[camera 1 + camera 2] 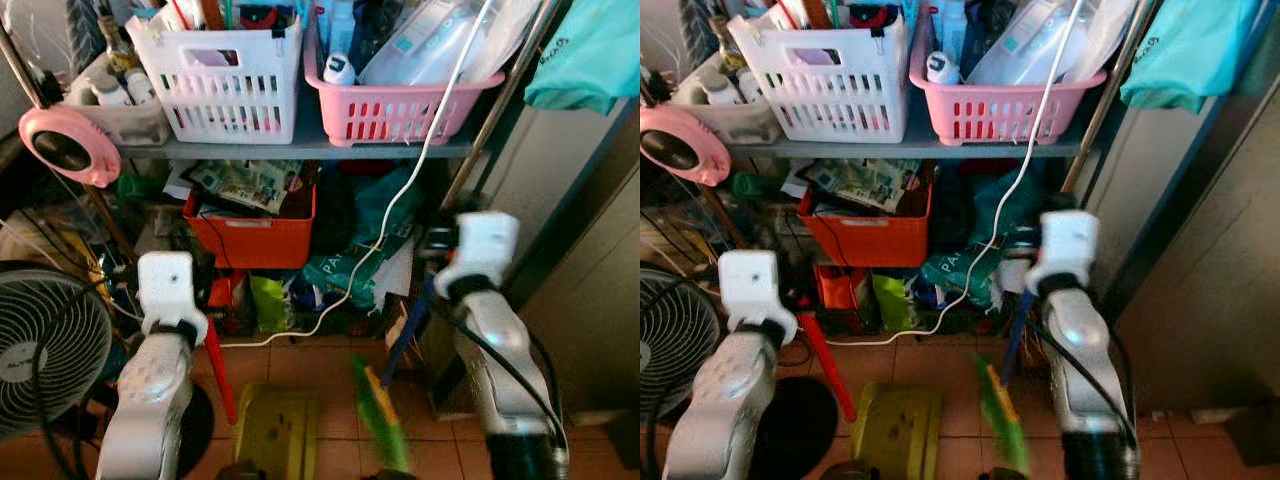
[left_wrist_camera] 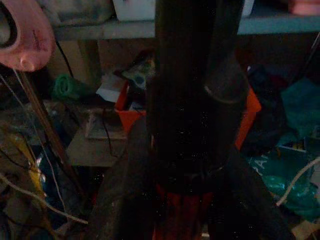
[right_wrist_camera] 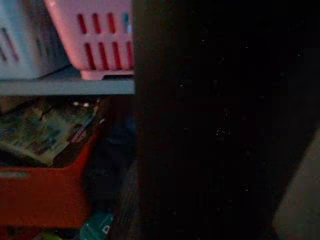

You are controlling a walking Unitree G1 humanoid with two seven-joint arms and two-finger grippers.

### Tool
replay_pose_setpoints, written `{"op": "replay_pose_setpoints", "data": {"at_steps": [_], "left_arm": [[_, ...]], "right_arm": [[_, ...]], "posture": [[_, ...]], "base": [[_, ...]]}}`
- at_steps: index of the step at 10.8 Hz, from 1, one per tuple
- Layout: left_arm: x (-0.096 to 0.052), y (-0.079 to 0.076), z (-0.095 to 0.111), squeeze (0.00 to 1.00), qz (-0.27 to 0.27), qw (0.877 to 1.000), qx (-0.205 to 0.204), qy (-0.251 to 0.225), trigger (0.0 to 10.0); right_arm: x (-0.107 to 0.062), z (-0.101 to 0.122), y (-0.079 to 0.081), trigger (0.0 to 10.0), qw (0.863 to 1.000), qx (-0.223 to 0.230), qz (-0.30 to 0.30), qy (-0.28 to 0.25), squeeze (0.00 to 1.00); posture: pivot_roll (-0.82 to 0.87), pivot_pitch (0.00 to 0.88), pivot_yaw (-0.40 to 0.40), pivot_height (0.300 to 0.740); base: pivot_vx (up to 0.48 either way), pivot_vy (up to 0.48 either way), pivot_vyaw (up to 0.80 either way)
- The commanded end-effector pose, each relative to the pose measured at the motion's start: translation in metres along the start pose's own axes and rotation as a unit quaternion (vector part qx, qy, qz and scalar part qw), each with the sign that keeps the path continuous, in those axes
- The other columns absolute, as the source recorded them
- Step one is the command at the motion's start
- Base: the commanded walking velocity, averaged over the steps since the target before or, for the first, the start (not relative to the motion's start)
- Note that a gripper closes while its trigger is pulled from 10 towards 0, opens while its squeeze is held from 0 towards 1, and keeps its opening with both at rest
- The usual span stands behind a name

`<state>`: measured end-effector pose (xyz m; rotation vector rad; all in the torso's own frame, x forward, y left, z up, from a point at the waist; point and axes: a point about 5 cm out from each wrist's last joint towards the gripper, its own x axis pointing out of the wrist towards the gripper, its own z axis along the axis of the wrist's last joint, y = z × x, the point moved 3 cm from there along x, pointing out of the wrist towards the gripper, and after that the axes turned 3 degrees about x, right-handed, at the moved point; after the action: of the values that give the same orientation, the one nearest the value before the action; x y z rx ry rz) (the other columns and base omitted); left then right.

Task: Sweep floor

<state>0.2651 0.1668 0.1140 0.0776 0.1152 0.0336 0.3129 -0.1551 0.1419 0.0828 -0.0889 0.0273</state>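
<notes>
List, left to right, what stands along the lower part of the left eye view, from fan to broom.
Fan → left arm → red handle → yellow dustpan → green broom → right arm.

Grey shelf (image 1: 300, 148) crammed with baskets at twelve o'clock, terracotta floor tiles (image 1: 335, 365) below (fairly dim), fan (image 1: 45, 345) at nine.

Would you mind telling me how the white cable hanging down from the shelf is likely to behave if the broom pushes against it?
The white cable hangs in a loose curve down to the floor, so it would probably flex and swing aside. It looks thin and light, so it might snag on the broom. Its upper end runs up past the pink basket, so tugging could disturb things there.
</notes>
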Motion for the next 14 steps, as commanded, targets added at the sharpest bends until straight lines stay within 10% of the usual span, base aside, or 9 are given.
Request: {"op": "replay_pose_setpoints", "data": {"at_steps": [1,14], "left_arm": [[-0.003,-0.001,0.008,0.00,-0.007,1.000,0.007,-0.020,10.0],[0.003,-0.017,0.019,0.00,-0.045,0.998,0.012,-0.033,10.0]], "right_arm": [[-0.004,0.006,0.003,10.0,1.000,0.021,-0.003,-0.012,0.00],[0.000,0.006,-0.014,10.0,0.999,0.023,-0.027,-0.007,0.00]], "posture": [[0.03,0.000,0.038,0.740],[0.02,0.000,0.014,0.740]], "base": [[0.000,0.000,0.00],[0.000,0.000,-0.18]]}}
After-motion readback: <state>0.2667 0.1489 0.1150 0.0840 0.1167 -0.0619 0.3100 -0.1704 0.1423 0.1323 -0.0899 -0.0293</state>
